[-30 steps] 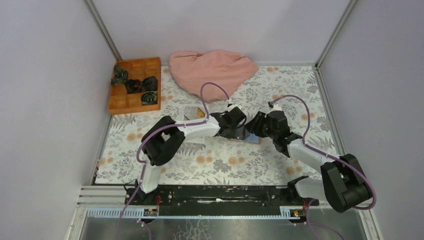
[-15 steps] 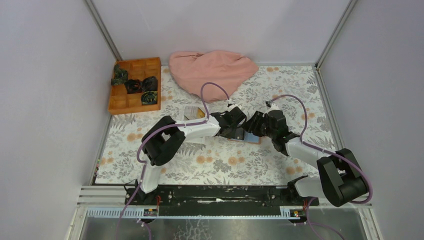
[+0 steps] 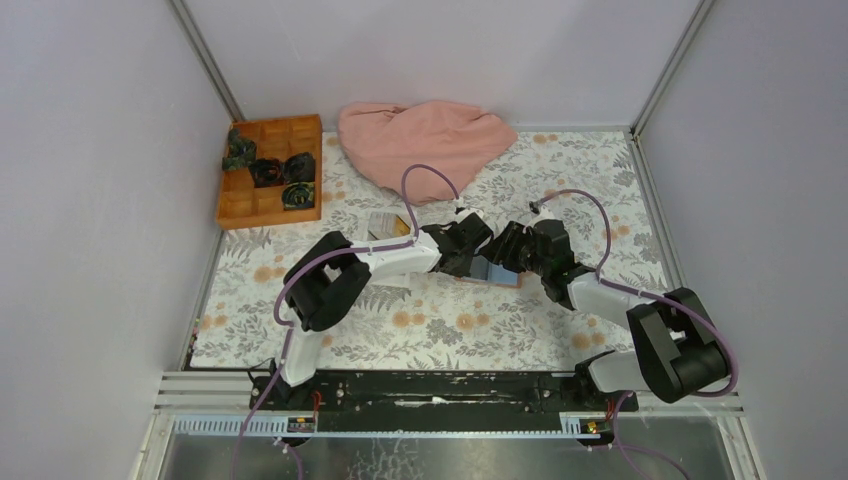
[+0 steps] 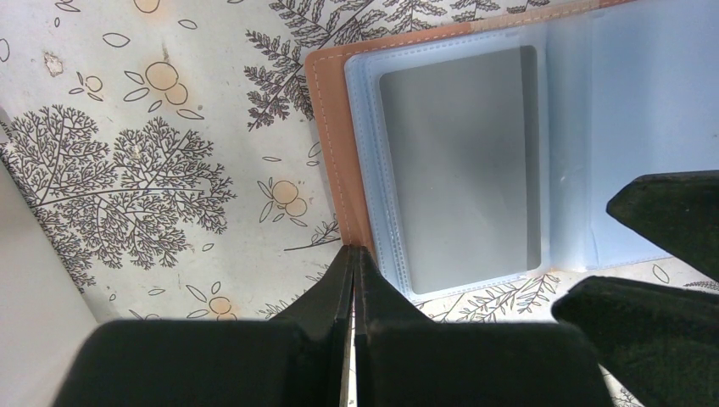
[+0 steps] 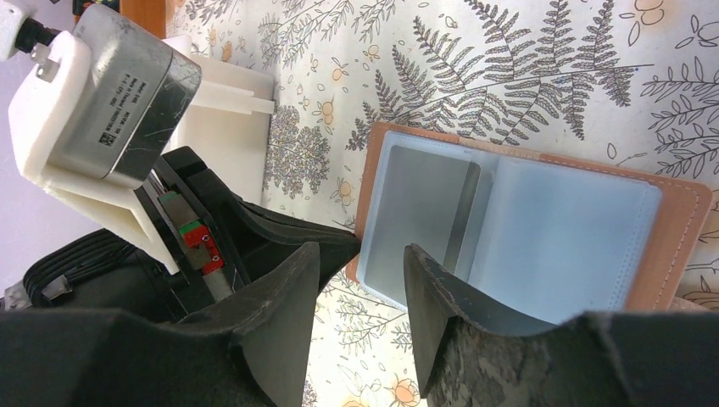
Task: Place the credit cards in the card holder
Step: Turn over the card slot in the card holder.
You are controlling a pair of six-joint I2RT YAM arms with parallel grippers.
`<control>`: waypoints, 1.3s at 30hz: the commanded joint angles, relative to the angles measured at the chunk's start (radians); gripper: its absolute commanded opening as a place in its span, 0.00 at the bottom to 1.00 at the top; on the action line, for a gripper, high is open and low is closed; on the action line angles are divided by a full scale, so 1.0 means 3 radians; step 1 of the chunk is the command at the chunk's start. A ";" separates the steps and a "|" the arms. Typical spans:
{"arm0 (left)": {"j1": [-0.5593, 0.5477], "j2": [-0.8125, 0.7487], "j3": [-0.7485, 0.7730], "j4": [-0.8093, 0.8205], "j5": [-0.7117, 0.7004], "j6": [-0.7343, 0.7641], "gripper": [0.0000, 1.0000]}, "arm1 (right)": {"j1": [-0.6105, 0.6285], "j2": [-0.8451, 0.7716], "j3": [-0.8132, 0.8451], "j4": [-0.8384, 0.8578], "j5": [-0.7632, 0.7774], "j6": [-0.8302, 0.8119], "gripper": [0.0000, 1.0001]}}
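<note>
Item, centre of the fern-printed tabletop [image 3: 450, 325]: we record both arms folded inward, the left arm [image 3: 385, 262] stretched low to the right, the right arm [image 3: 605, 293] bent back to the left, wrists nearly meeting. We list the left pincer [image 4: 354, 254] as clenched tight, grasping nothing, its black tips touching the stitched edge of the card holder [image 4: 326, 144]. We list the right pincer [image 5: 360, 275] as partly open, poised at the holder's corner; contact we cannot tell. The holder has a reddish-brown leather-like cover, lies open and flat, and is lined with clear bluish plastic sleeves. One matt grey credit card [image 4: 458, 170], round-cornered, sits inside the sleeve nearest the left pincer.
</note>
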 commanded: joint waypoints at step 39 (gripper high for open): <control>-0.0033 -0.0620 0.0535 -0.0824 -0.1035 0.0020 0.30 | 0.0098 0.0109 0.0174 -0.0077 -0.0049 -0.0289 0.49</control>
